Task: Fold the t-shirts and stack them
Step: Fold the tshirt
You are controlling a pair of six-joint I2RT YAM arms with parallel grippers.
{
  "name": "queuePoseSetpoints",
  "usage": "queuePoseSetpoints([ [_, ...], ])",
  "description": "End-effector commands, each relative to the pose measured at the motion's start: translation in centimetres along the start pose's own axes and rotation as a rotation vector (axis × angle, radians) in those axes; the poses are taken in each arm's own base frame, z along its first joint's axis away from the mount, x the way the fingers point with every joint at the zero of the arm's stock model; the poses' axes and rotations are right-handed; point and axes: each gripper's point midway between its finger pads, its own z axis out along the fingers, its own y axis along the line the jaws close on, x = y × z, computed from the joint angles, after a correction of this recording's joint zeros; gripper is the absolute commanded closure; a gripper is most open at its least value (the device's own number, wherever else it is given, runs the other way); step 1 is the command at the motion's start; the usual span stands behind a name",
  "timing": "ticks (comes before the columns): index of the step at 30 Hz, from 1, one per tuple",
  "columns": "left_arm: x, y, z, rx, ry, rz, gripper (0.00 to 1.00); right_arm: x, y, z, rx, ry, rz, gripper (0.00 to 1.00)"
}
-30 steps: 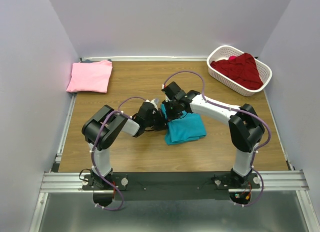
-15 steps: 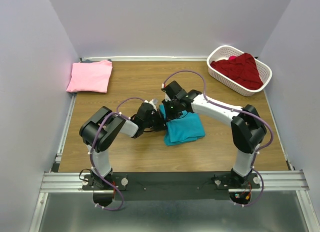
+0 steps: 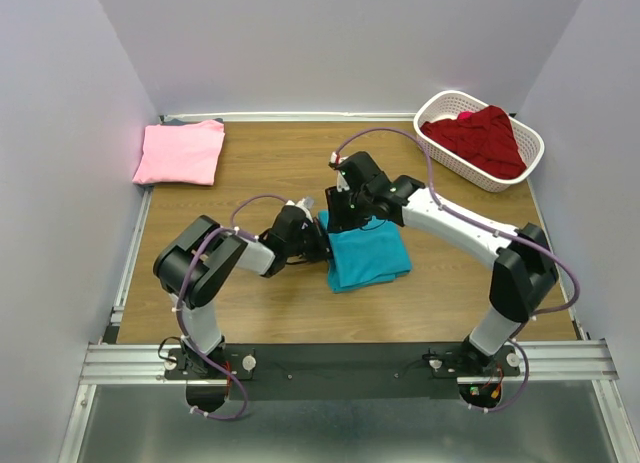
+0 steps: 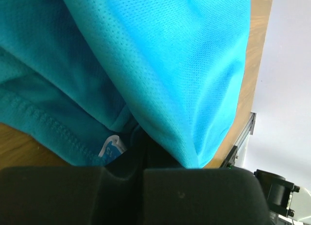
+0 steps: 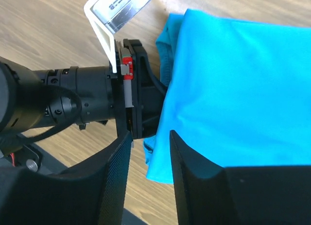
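The teal t-shirt (image 3: 368,255) lies folded in a rough rectangle at the middle of the table. My left gripper (image 3: 319,245) sits at its left edge, shut on a fold of the cloth. In the left wrist view, teal mesh (image 4: 160,55) drapes over the closed left gripper (image 4: 141,149). My right gripper (image 3: 340,209) hovers over the shirt's far-left corner, open and holding nothing. In the right wrist view, the right gripper (image 5: 148,159) has a clear gap above the teal t-shirt (image 5: 243,89). The pink t-shirt (image 3: 181,151) lies folded at the far left. The dark red t-shirt (image 3: 482,138) is heaped in the basket.
The white slotted basket (image 3: 438,104) stands at the far right corner. A metal rail (image 3: 340,361) runs along the table's near edge by the arm bases. The left arm's wrist (image 5: 73,96) lies just left of the right gripper's fingers.
My right gripper has opened, let go of the teal t-shirt and risen toward the far side. The left gripper stays shut at the shirt's left edge.
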Motion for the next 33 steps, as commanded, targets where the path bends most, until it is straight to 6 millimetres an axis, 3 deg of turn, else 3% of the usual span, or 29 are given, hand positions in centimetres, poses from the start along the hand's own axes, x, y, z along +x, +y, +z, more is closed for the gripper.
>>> queuePoseSetpoints([
  [1, -0.6, -0.6, -0.8, -0.003, -0.044, 0.009, 0.96, -0.5, -1.3, -2.0, 0.067, -0.062, -0.013, 0.53],
  [10, -1.0, -0.3, -2.8, -0.058, -0.105, -0.033, 0.95, 0.2, -4.7, -3.0, 0.2, -0.094, -0.021, 0.52],
  [16, -1.2, -0.5, -4.5, -0.067, -0.156, -0.055, 0.79, 1.1, -7.3, -3.8, 0.254, -0.098, 0.005, 0.51],
  [22, -1.2, -0.9, -4.4, -0.061, -0.148, -0.054, 0.61, 1.6, -10.3, -4.4, 0.272, -0.101, 0.06, 0.51],
  [29, -1.0, -0.5, -4.5, -0.074, -0.153, -0.071, 0.5, 2.0, -12.6, -4.8, 0.261, -0.106, 0.121, 0.51],
  [33, -1.3, -0.4, -5.1, -0.075, -0.183, -0.083, 0.5, 2.2, -13.4, -4.8, 0.262, -0.103, 0.134, 0.51],
])
